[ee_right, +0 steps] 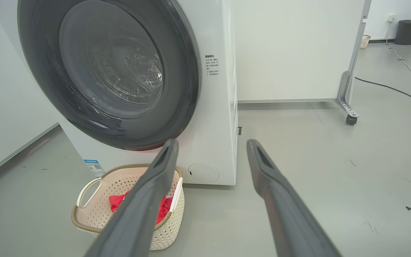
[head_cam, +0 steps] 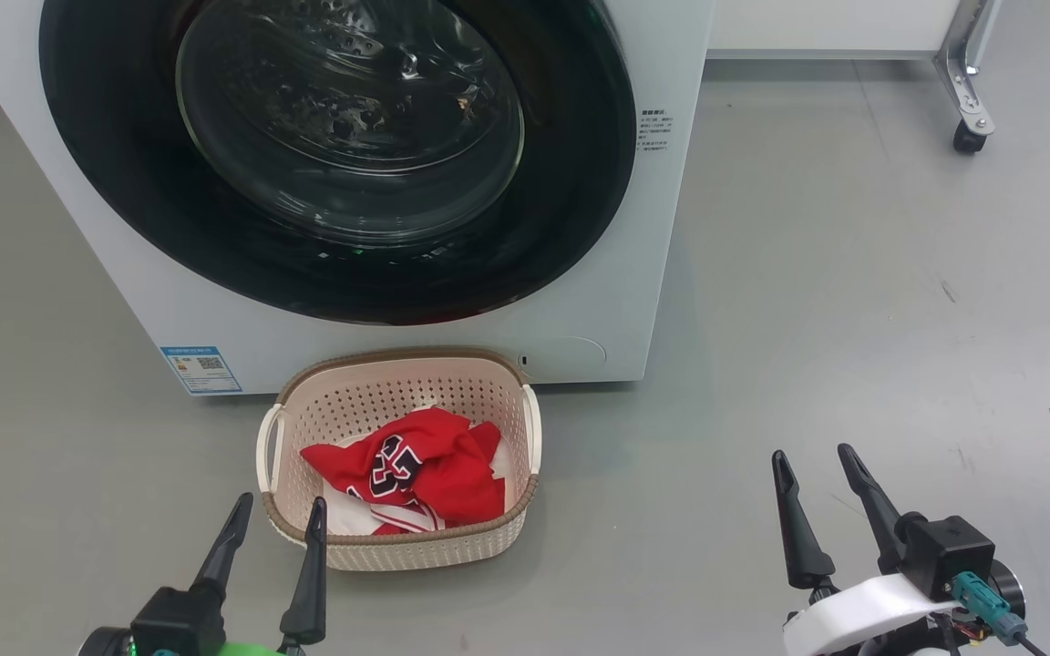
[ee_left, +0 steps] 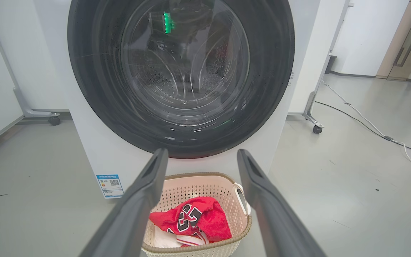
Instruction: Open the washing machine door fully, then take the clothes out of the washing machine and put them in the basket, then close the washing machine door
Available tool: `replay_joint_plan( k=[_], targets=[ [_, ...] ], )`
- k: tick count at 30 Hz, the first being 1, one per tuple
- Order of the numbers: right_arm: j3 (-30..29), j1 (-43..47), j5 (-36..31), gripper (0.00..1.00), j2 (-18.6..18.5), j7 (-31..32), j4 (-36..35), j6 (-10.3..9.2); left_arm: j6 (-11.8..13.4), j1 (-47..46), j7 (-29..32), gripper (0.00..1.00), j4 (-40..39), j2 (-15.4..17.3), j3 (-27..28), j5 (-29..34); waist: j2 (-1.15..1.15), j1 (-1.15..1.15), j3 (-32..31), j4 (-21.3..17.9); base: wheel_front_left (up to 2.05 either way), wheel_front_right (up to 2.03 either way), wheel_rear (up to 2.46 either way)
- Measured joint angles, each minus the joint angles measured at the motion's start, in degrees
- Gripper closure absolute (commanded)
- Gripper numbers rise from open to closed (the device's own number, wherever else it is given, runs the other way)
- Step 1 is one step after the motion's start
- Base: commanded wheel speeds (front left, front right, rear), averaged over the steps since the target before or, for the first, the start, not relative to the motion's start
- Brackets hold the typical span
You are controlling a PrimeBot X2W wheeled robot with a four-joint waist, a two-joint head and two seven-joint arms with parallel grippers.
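The washing machine door (head_cam: 343, 137) is seen shut, its glossy black rim lying flush against the white front of the washing machine (head_cam: 242, 346). The perforated steel drum can be made out through the bulging glass.

The basket (head_cam: 416, 551) is set on the grey floor (head_cam: 853, 319) just in front of the machine, below the lower edge of the door. It is a little to the right of the blue label sticker (head_cam: 201, 369) at the machine's lower left corner. The clothes (head_cam: 434, 460) are held in the basket. A red jersey with dark numerals is bunched across the middle and toward the right wall. White cloth is seen beneath it at the near left corner and along the right wall.

The left gripper (head_cam: 281, 499) is shown at the lower left of the head view, its two dark fingers spread apart with nothing between them. One fingertip is overlapped with the basket's near left corner there, and whether the basket is touched cannot be told. In the left wrist view the basket and jersey are framed between the fingers, with the door above.

The right gripper (head_cam: 811, 451) is held over bare floor, well apart from the basket's right wall, its fingers likewise spread and empty.

Beyond the machine's right side a white partition is carried on a castor (head_cam: 969, 138), and a cable (ee_left: 369, 125) is laid across the floor.
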Motion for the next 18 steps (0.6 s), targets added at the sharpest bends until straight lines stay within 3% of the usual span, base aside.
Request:
replay_joint_plan(
  k=[12,13,18],
  targets=[
    [0.16,0.03,-0.14,0.0,0.01,0.0,-0.51,-0.01,0.43,0.04,0.19,0.0,-0.26,0.0,-0.13,0.0,0.0,0.0,-0.07,0.21,0.0,0.0,0.0],
    [0.18,0.03,-0.15,1.0,0.01,0.0,-0.49,-0.01,0.43,0.04,0.19,1.0,-0.23,-0.01,-0.16,0.0,0.0,0.0,-0.06,0.22,0.0,0.0,0.0],
    [0.41,1.19,-0.03,1.0,0.43,0.07,2.54,0.08,0.42,0.29,0.18,1.0,3.13,-0.52,-0.67,0.0,0.0,0.0,-0.07,0.23,0.0,0.0,0.0]
  ],
)
